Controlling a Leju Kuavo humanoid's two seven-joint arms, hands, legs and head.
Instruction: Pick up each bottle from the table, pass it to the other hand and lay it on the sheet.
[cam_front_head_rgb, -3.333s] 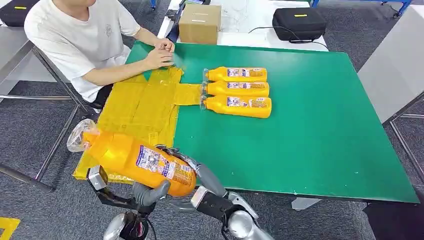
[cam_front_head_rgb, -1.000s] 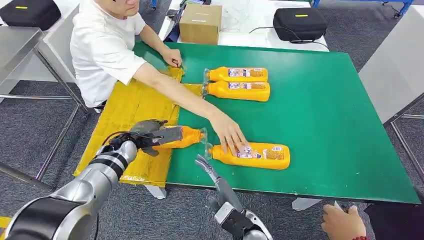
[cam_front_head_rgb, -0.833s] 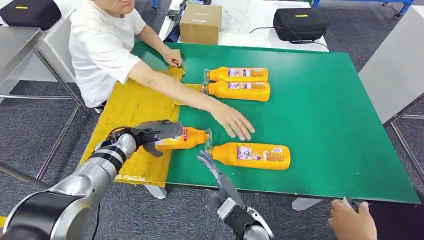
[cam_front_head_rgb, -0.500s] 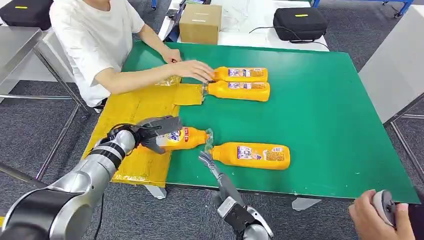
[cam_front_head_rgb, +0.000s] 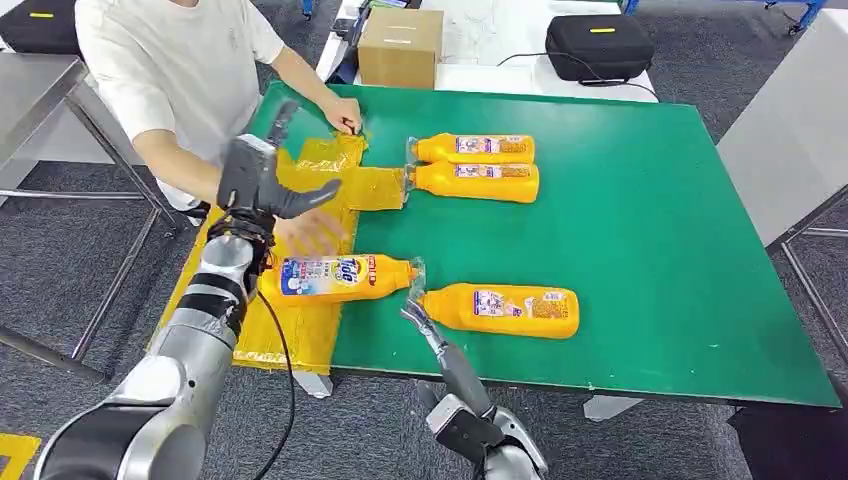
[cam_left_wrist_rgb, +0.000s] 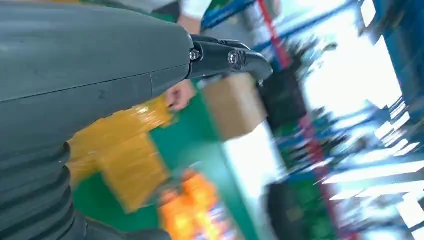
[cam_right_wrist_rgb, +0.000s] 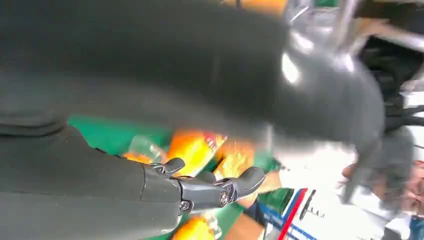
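Released since before, the bottle (cam_front_head_rgb: 335, 277) lies on the sheet (cam_front_head_rgb: 268, 215) below the raised left hand's (cam_front_head_rgb: 258, 180) spread fingers (cam_front_head_rgb: 312, 194).

You are looking at one readable mark: the bottle lying across the edge of the yellow sheet (cam_front_head_rgb: 270, 215), at about 7 o'clock on the table, is showing "Tide" in blue letters on its white label (cam_front_head_rgb: 322, 273). The labels on the other three bottles are showing print too small to read.
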